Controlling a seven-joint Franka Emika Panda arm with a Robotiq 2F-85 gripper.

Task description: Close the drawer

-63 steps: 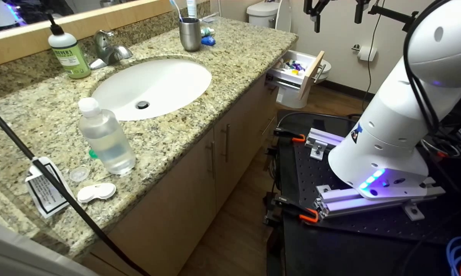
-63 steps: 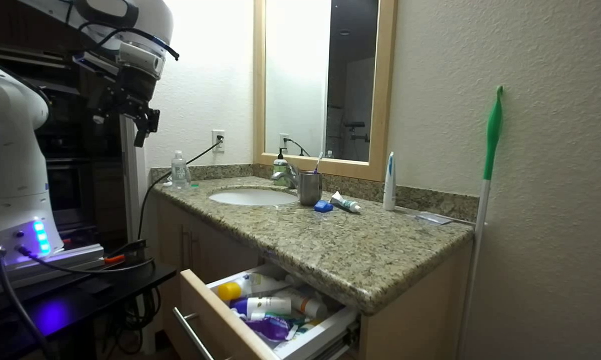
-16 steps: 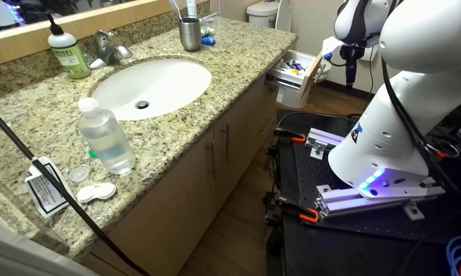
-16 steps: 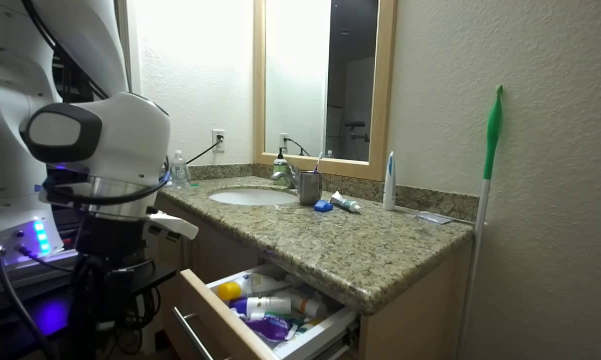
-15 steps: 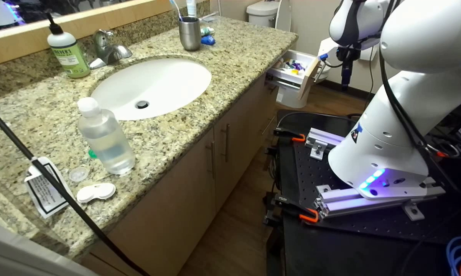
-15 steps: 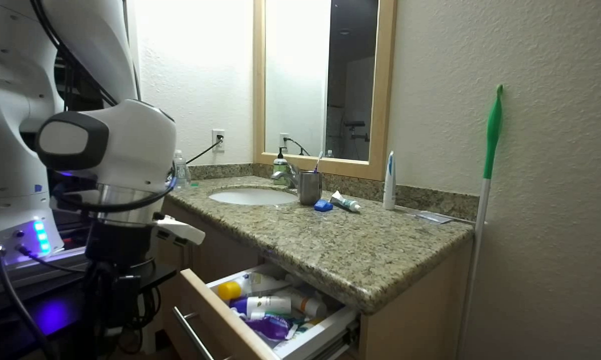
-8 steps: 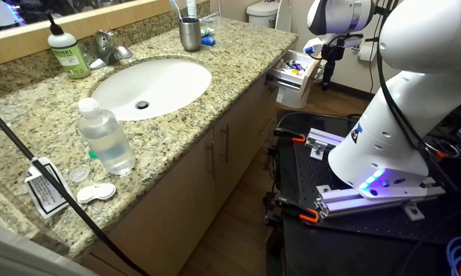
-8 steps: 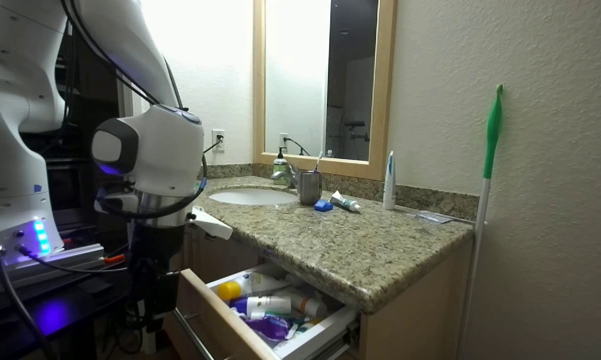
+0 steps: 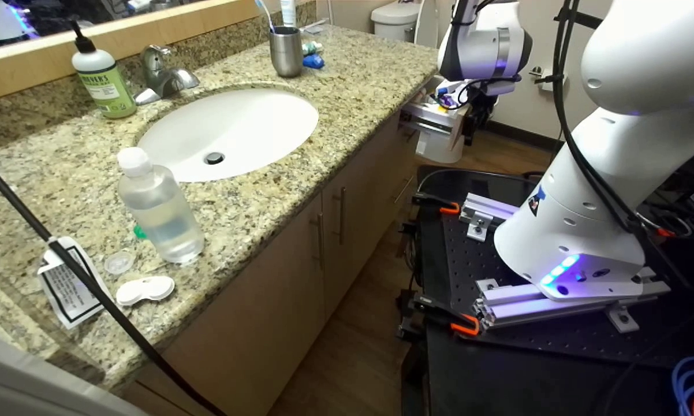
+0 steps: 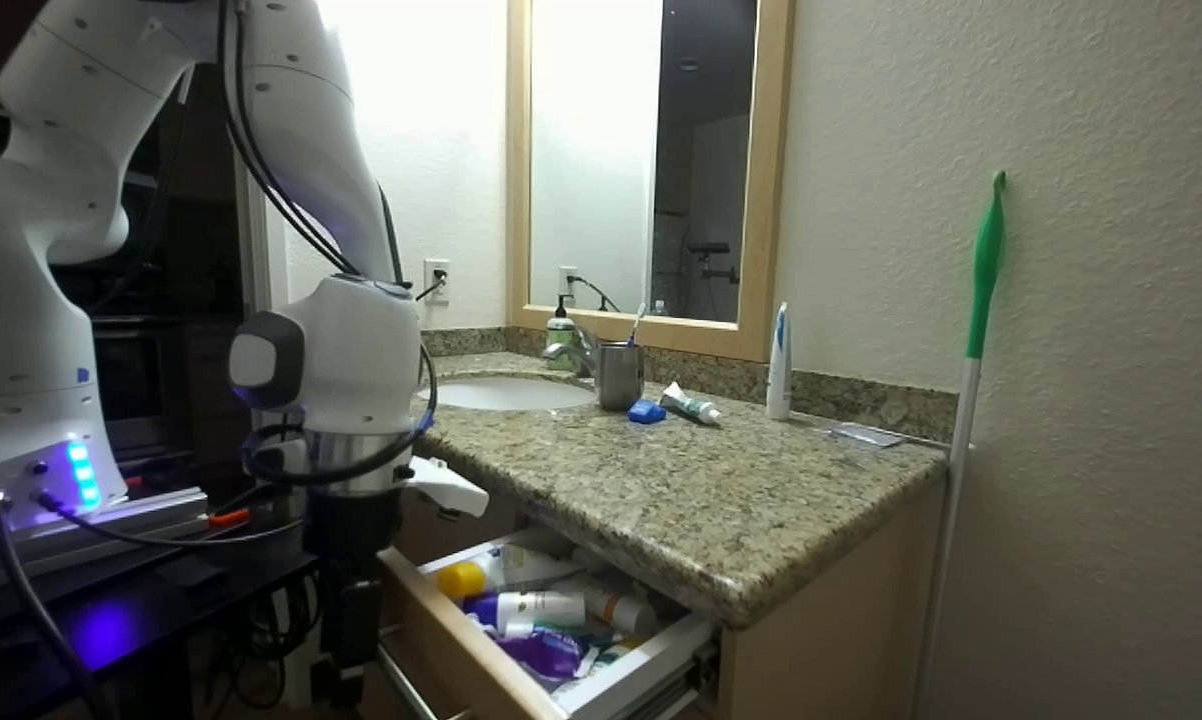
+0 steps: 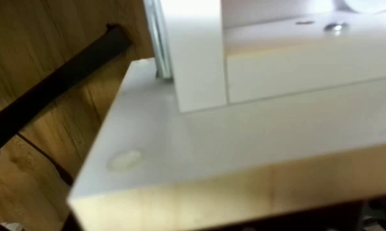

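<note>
while the drawer (image 10: 649, 664) stands open, fingers (image 10: 339, 686) downward, at its front (image 10: 446, 642)

Uneven exposure. In an exterior view the wall (image 10: 411, 120) left of the mirror (image 10: 601, 150) is blown out white, brightest spot; right-hand wall (image 10: 1101, 450) dim, flat grey. Far left near black. Gripper (image 10: 341, 682) very dark, detail lost. LEDs (image 10: 83, 475) glow blue, purple spill on the table (image 10: 101, 635). In an exterior view the counter (image 9: 231, 214) is well lit, sink (image 9: 260, 127) washed toward white, cabinet (image 9: 278, 294) fronts and floor (image 9: 353, 335) in shadow. Bottle (image 9: 162, 214) leans toward the left, wide-lens look. Both exterior views mostly sharp. Wrist view soft: near edge of the drawer (image 11: 244, 131) blurred, glare upper right inside it, floor brown and dim, bottom strip almost black.
</note>
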